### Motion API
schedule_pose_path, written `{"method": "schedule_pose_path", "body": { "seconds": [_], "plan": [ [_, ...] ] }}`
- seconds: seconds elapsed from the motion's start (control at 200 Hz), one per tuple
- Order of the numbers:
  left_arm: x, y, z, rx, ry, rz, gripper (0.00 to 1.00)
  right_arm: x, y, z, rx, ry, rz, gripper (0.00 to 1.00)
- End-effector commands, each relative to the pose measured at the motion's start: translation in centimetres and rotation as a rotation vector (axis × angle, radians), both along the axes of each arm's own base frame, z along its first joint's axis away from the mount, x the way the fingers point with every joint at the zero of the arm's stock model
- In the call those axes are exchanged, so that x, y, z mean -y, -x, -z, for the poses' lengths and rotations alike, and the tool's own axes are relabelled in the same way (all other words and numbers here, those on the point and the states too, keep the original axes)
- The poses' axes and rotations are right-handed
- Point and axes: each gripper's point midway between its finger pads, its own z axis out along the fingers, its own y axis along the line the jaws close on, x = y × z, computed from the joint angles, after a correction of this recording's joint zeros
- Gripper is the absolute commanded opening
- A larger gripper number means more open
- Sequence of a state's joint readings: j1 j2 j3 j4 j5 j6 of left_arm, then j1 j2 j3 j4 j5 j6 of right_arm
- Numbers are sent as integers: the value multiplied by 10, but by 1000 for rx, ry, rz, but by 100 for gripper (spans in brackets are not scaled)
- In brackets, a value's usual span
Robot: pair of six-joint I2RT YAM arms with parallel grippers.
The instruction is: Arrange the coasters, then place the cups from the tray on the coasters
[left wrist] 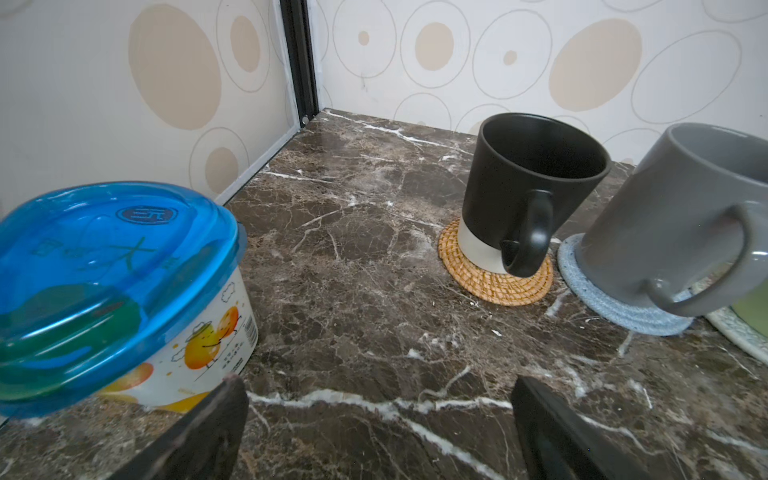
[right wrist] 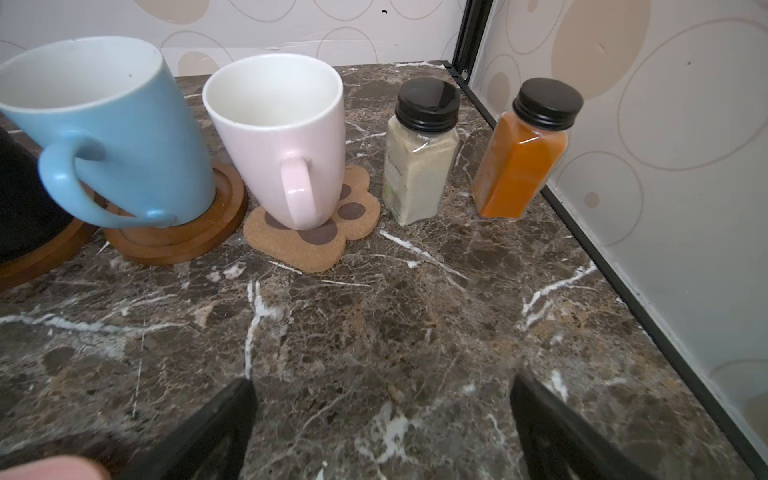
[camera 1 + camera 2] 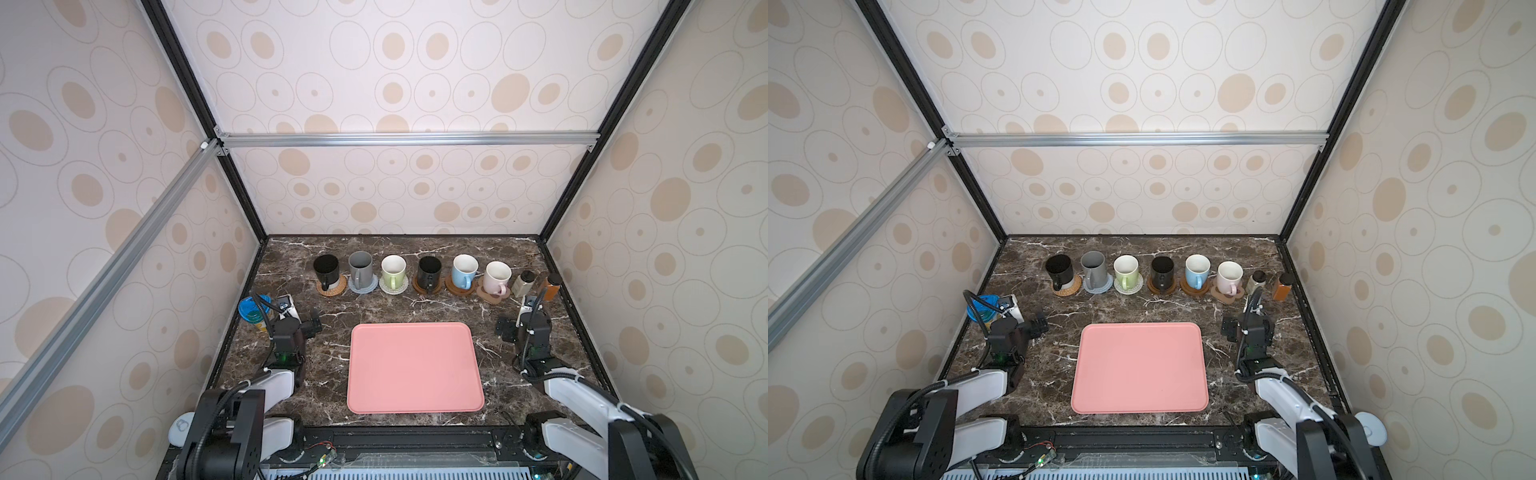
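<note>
Cups stand in a row, one per coaster, beyond the empty tray. Left pincer and right pincer are spread, holding nothing. They look rigid, glazed, breakable: grip handle or rim.

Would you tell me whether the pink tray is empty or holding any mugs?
Empty: the tray shows only its bare pink surface in both top views, with no mug on it.

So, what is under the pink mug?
A paw-shaped coaster. The pink mug stands on it and covers its middle; only its edge and some dark pads show.
</note>
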State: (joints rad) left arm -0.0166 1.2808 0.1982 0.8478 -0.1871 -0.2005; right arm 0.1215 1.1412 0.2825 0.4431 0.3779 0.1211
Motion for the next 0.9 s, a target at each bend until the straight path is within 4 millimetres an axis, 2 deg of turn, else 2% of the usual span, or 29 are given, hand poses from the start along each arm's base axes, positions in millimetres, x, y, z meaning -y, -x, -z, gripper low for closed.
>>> {"method": "schedule_pose_path", "body": {
  "seconds": [0.0,0.1,0.155,0.175,0.215,0.27,0.325,0.375,0.425,0.895],
  "plan": [
    [2,-24,-35,125,-76,49,100,6,-27,-26,122,20,9,99],
    [14,-39,-41,167,-96,128,100,9,-45,-22,151,-14,-5,100],
    [14,-45,-32,143,-112,138,100,13,-54,-13,185,-26,1,100],
    [13,-46,-29,150,-108,133,100,11,-57,-12,204,-15,-24,99],
    [18,-47,-27,166,-126,165,100,-7,-59,2,140,-22,-127,100],
    [21,-41,-26,174,-123,172,100,-4,-64,4,121,-22,-108,100],
    [19,-34,-31,229,-126,164,100,-6,-64,5,105,-22,-112,100],
    [18,-37,-24,180,-120,159,100,-5,-64,5,108,-20,-111,100],
    [17,-37,-28,212,-126,156,100,-5,-65,6,103,-20,-110,99],
    [24,-37,-27,201,-132,192,100,-9,-67,6,87,-12,-128,100]
  ]
}}
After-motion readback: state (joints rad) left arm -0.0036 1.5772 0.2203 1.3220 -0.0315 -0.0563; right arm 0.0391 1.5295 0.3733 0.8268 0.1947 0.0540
